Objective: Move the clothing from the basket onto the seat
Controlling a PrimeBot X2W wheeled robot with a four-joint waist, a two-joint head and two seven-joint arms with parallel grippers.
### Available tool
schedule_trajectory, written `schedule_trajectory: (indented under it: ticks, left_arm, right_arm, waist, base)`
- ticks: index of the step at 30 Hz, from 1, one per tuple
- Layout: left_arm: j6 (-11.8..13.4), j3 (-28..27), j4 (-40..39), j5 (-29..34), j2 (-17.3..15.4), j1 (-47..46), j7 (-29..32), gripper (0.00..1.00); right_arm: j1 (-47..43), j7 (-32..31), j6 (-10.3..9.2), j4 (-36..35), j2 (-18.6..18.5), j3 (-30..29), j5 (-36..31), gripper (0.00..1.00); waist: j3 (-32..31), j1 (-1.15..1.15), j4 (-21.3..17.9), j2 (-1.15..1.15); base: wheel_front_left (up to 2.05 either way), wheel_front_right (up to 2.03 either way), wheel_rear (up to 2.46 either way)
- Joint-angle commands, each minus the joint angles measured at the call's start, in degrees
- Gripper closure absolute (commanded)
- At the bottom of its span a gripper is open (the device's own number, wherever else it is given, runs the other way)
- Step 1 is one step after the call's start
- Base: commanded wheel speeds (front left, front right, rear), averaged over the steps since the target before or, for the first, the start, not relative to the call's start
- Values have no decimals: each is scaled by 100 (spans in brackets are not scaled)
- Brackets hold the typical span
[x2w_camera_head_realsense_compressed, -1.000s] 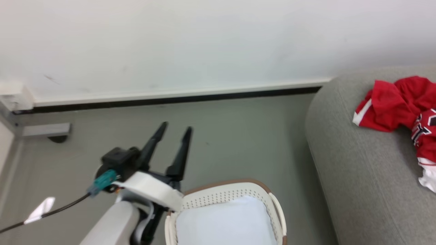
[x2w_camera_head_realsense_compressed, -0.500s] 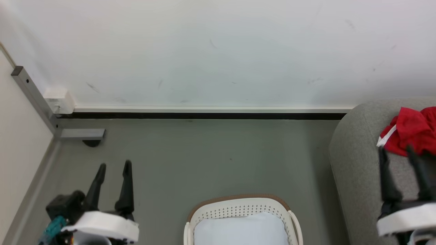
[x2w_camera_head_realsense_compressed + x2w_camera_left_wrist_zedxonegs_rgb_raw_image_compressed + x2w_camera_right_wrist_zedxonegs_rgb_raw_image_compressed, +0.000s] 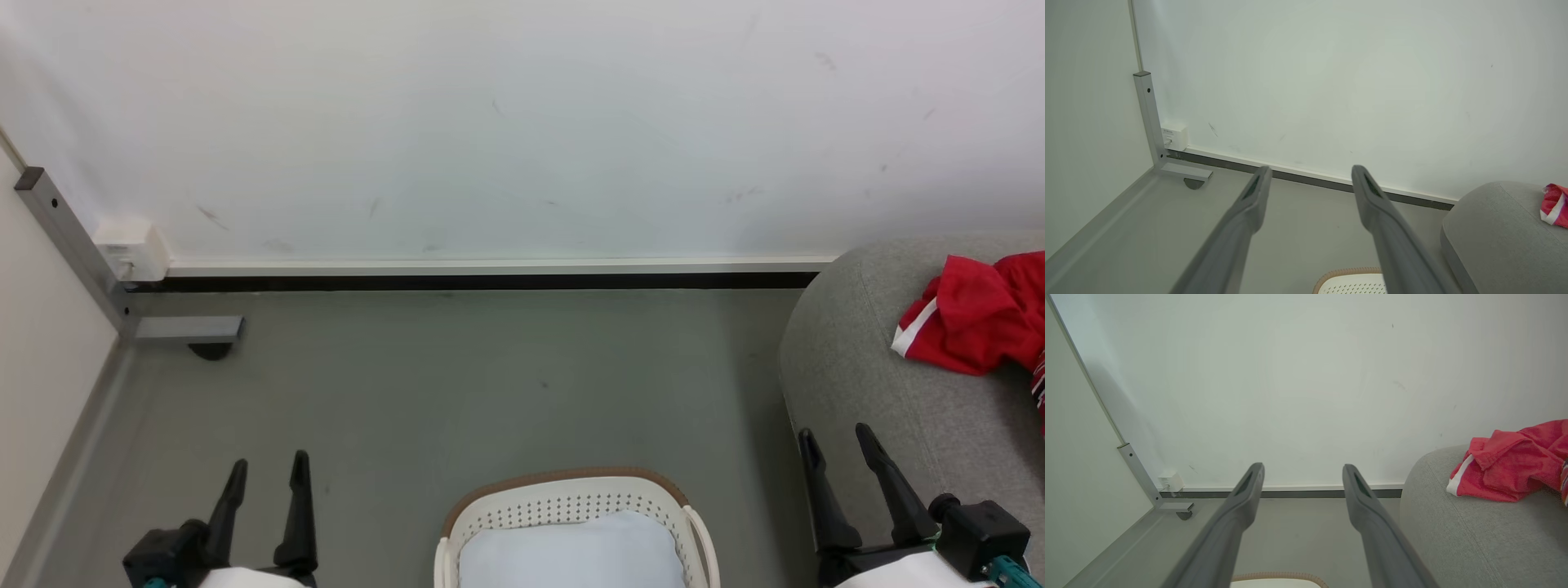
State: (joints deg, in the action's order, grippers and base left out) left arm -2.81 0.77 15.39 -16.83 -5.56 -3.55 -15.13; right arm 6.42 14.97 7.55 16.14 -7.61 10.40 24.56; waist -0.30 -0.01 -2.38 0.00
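left claw spread wide, empty | right claw spread wide, empty | soft red white-trimmed clothing lying on rounded light-grey fabric seat

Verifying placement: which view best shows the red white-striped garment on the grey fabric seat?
Right wrist view: the red garment lies large, crumpled on the grey seat. Head view crops it at the right edge; left wrist view catches a small scrap.
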Motion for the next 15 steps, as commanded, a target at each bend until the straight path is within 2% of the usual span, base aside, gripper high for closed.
schedule_trajectory:
  ticks: [1,15]
  left_arm:
    - [-60,-69,34,150,40,48,-2,0]
    - [-312,-382,92,536,241,-6,-1,0]
  right_arm:
    - [25,24,-13,-12,37,-26,-56,0]
    - [70,24,-13,125,197,-327,-412,0]
  waist:
    - [-3,1,4,0]
    - [-28,1,8,0]
  base:
    - [0,0,0]
    - [0,0,0]
